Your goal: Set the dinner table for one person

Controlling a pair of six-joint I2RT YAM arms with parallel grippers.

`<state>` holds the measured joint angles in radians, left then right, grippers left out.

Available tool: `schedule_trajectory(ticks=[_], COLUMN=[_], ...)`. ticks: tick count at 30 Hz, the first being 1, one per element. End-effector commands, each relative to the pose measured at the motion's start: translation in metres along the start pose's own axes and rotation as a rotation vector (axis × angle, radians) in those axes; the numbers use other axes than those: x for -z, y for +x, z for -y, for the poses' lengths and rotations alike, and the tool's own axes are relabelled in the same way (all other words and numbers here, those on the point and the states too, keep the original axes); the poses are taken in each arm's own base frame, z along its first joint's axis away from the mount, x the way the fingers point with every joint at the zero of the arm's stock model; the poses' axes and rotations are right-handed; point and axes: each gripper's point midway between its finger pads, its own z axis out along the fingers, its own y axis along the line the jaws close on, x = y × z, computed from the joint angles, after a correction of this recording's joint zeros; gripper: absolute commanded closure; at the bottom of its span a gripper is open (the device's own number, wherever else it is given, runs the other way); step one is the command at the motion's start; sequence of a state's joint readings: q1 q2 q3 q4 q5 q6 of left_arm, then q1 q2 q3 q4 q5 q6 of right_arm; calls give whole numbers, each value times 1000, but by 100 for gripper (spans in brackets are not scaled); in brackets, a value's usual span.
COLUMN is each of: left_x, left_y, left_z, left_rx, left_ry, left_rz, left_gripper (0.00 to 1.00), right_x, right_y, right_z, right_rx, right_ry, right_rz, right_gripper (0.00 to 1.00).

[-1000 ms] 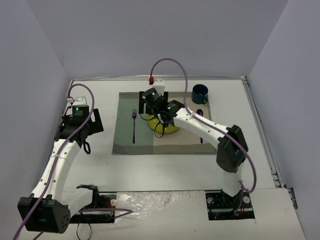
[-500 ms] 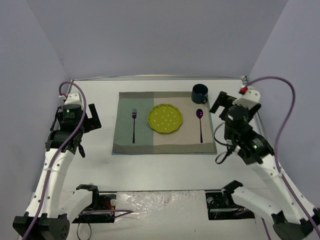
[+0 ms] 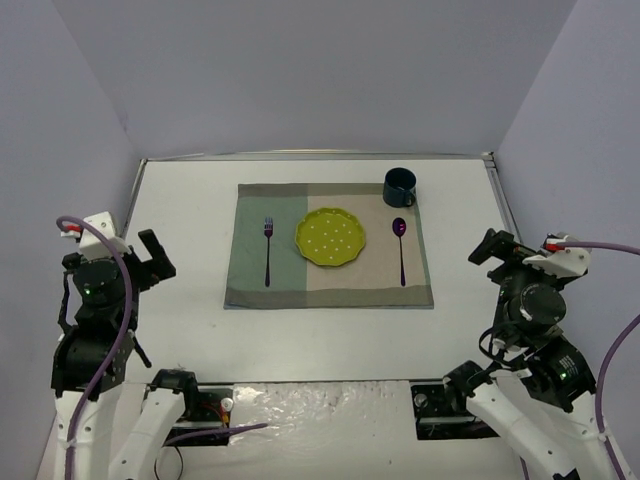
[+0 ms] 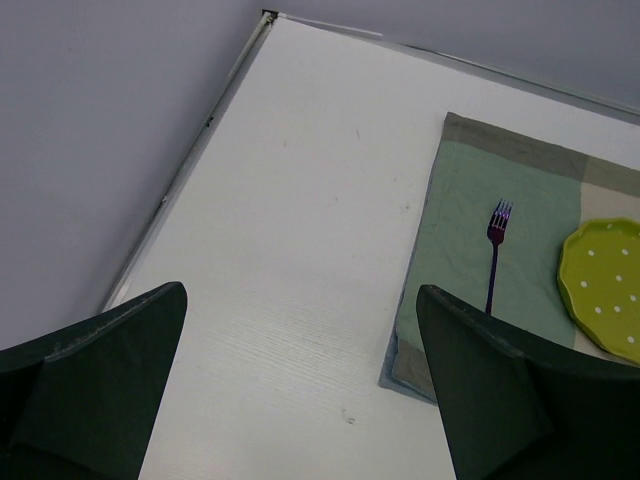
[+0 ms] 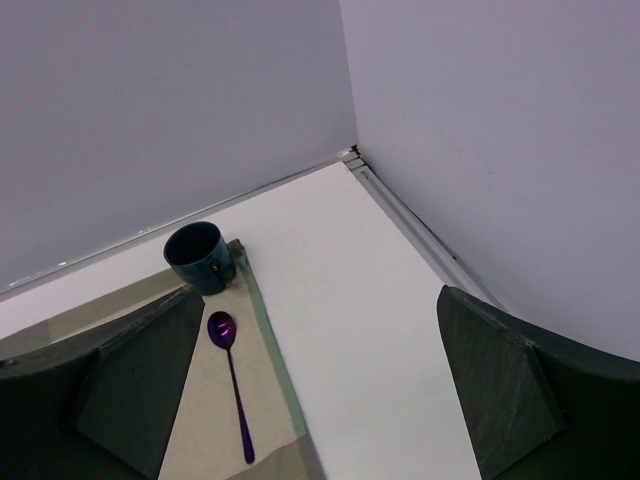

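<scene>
White counter (image 3: pixel 180 200) spans wall to wall. L end effector (image 4: pixel 300 290) by near-left edge, R end effector (image 5: pixel 320 292) by near-right edge: both wide open, empty. Mid-counter: mat (image 3: pixel 260 285) w/ fork (image 3: pixel 268 255), plate (image 3: pixel 330 237), spoon (image 3: pixel 401 250); mug (image 3: pixel 399 186) on mat's far-right corner.

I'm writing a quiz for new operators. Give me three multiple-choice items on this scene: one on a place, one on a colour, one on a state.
1. Where does the fork lie? A) on the green half of the mat, left of the plate B) in the mug C) on the plate
2. What colour is the plate? A) red B) yellow-green C) black
3. The left hand and right hand are: A) shut on the fork B) open and empty C) shut and empty
Answers: 1 A: it lies on the green cloth beside the plate. 2 B: yellow-green with pale dots. 3 B: each wrist view shows it spread wide, nothing between.
</scene>
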<state>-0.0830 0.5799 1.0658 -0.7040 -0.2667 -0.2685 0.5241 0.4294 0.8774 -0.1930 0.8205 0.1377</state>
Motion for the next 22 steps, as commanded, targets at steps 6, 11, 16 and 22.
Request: schedule_trajectory(ticks=[6,11,16,22], left_x=[-11,-14,-14,-14], left_y=[39,40,40,39], left_z=[-19,-20,-26,-25], left_rx=[17,29,25,23], left_ry=[-94,-99,-127,-123], left_rz=[0,26,38,45], left_gripper=[3,3,3,3], right_x=[8,6,3,2], right_y=[9,13,16,15], right_z=[21,17,9,8], right_rx=[-33,-17,-2,2], right_ry=[38,15,-2,-1], right_rz=[61,56,43,43], right_gripper=[0,0,0,0])
